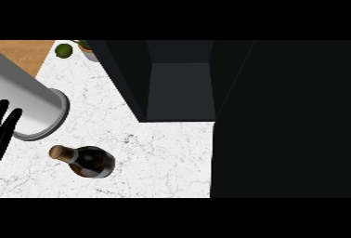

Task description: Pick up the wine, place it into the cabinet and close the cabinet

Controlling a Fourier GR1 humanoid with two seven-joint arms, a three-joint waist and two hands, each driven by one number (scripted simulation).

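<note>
— Left hand (9, 125) is poking in at the left edge, fingers straight and apart, holding nothing.
— Where is the wine (87, 161) sitting?
— It is standing on the white tabletop (158, 153), near the open dark cabinet (179, 88).

A slim-fingered black hand (13, 119).

The left hand (4, 132) is cut off by the left edge, only straight black fingers (14, 116) showing, and the top edge crops a small grey pot (88, 52).
</note>
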